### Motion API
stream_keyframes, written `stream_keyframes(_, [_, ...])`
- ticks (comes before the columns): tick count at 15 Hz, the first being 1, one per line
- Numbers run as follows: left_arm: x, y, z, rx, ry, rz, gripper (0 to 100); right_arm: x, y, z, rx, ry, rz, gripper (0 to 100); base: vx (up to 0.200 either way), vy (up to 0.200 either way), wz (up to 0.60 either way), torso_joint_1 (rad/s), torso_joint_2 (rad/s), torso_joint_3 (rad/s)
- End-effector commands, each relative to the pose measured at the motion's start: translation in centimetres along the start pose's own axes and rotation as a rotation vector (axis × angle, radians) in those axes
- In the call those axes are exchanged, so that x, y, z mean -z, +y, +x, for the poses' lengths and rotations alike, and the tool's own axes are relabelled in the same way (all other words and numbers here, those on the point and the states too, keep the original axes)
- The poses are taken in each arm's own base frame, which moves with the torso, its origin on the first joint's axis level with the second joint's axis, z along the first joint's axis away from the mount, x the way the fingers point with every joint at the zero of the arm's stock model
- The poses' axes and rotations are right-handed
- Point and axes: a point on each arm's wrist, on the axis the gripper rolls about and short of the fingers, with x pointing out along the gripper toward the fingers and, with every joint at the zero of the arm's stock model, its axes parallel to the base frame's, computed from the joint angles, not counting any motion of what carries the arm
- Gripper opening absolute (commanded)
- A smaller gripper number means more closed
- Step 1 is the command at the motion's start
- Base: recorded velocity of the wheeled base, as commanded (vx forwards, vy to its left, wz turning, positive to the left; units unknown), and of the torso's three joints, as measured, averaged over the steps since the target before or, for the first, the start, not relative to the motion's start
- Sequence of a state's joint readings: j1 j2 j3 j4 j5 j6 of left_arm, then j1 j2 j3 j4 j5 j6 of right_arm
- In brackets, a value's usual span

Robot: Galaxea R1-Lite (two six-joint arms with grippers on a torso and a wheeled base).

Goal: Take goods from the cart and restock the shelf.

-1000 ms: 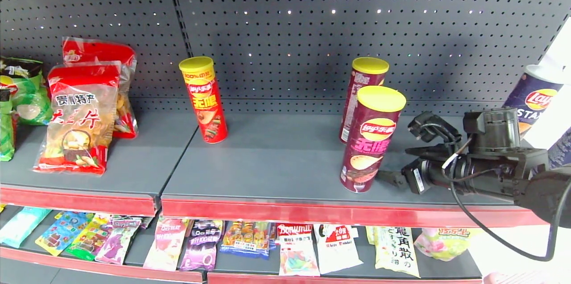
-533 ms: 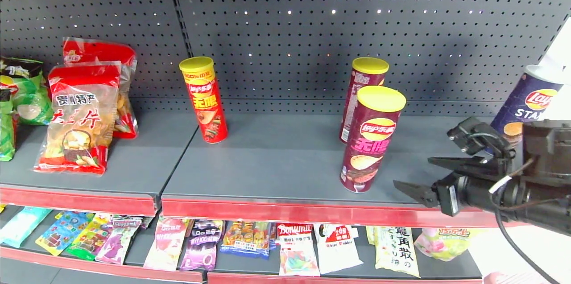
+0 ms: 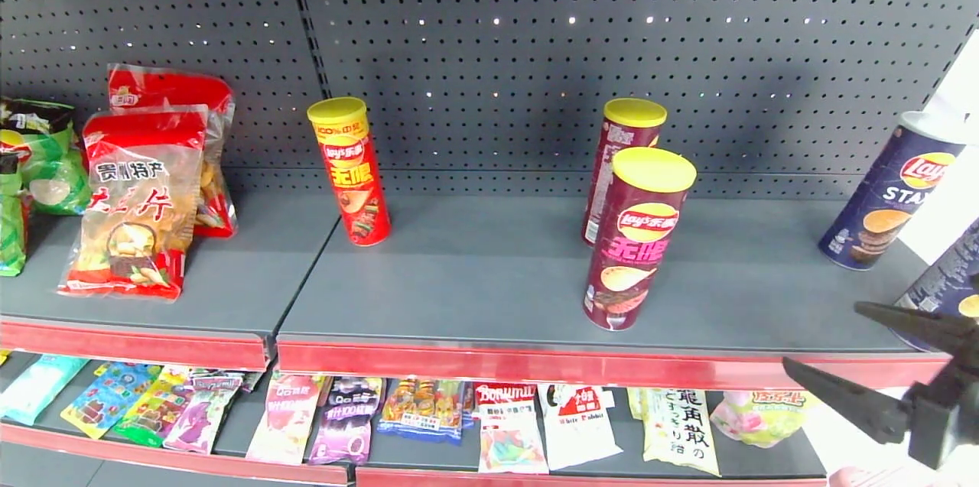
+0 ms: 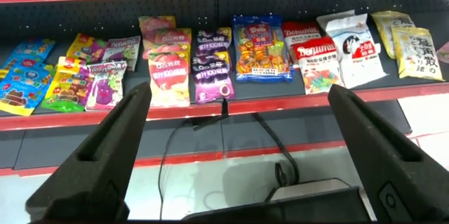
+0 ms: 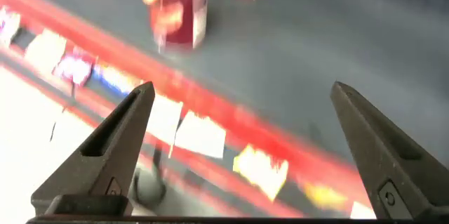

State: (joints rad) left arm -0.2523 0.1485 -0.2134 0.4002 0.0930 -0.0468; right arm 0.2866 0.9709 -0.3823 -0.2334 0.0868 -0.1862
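On the grey shelf [image 3: 489, 280] two maroon chip cans with yellow lids stand upright, one near the front [image 3: 639, 238] and one behind it [image 3: 623, 158]. A red can [image 3: 349, 170] stands farther left. A dark blue can [image 3: 891, 193] stands at the right. My right gripper [image 3: 820, 334] hangs open and empty in front of the shelf's red edge, to the right of the front maroon can and apart from it. Its wrist view shows that can [image 5: 175, 6] blurred beyond the open right gripper [image 5: 243, 87]. My left gripper [image 4: 240, 89] is open and empty, facing the lower shelf.
Red snack bags [image 3: 134, 204] and green bags [image 3: 30, 166] fill the shelf's left part. Several flat snack packets [image 3: 505, 418] lie on the lower shelf [image 4: 210, 108]. A second blue can [image 3: 944, 280] shows at the right edge. A perforated panel backs the shelf.
My right gripper has drawn back from beside the front maroon can, moving right and up, out past the shelf's front edge. The can stays standing where it was.
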Motion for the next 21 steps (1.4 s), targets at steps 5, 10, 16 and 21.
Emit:
stream_keyframes(5, [-0.8,-0.1,-0.2,0.037,-0.015,0.031,100,4.6,3.1,-16.2,0.471,-0.065,0.129,100,0.000,0.000,0.00,0.000,0.00,0.000])
stream_keyframes(10, [-2.0,-0.2,-1.0,0.084,-0.055,0.033,100,5.6,3.7,-17.7,0.526,-0.026,0.093,100,0.000,0.000,0.00,0.000,0.00,0.000])
stream_keyframes(16, [0.0,0.4,-1.0,0.144,-0.070,0.131,100,6.2,3.7,-17.6,0.503,0.002,0.083,100,0.000,0.000,0.00,0.000,0.00,0.000])
stream_keyframes(21, [0.7,0.6,-1.2,0.150,-0.117,0.129,100,7.5,4.1,-17.9,0.505,-0.021,0.051,100,0.000,0.000,0.00,0.000,0.00,0.000])
